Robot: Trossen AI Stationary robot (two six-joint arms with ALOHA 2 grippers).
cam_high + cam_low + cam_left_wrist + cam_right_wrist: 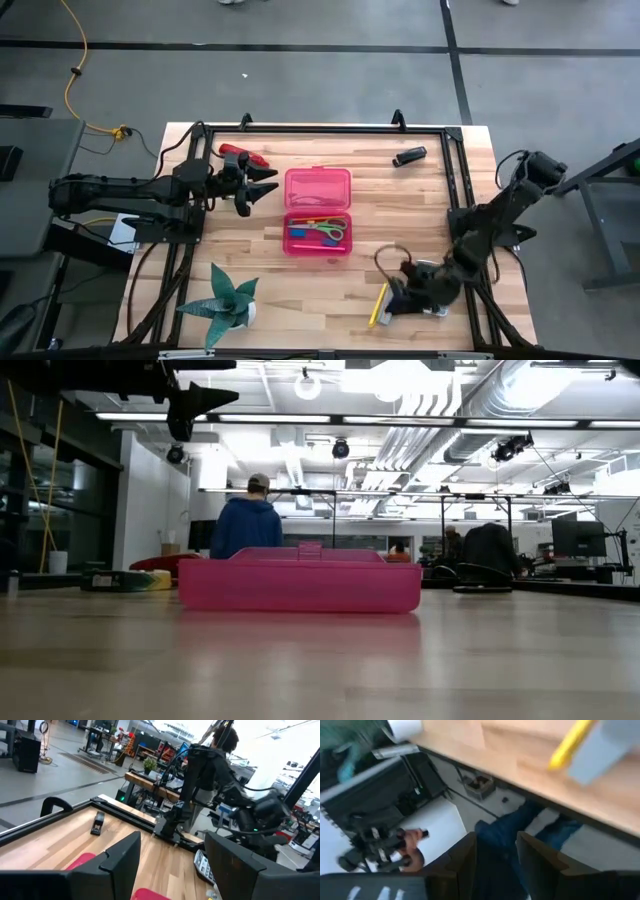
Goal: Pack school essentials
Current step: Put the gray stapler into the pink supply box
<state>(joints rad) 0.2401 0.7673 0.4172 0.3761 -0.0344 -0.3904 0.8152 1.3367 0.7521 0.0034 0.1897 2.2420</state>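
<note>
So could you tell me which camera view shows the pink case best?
The high view: the pink case lies open, its whole outline and contents visible. The low view shows only its side wall; the left wrist view catches pink slivers; the right wrist view shows none.

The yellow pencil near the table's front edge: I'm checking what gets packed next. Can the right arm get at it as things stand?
Probably yes. The right gripper is well above the table near the yellow pencil, fingers parted, with nothing between them. The pink case and plant lie well clear.

right gripper (495, 855): jaws parted, nothing between | yellow pencil (568, 744): on worktop (485, 740) near its edge, beside grey block (602, 750) | green plant (345, 750): at worktop corner | beyond edge: person's hand (410, 845)
</note>
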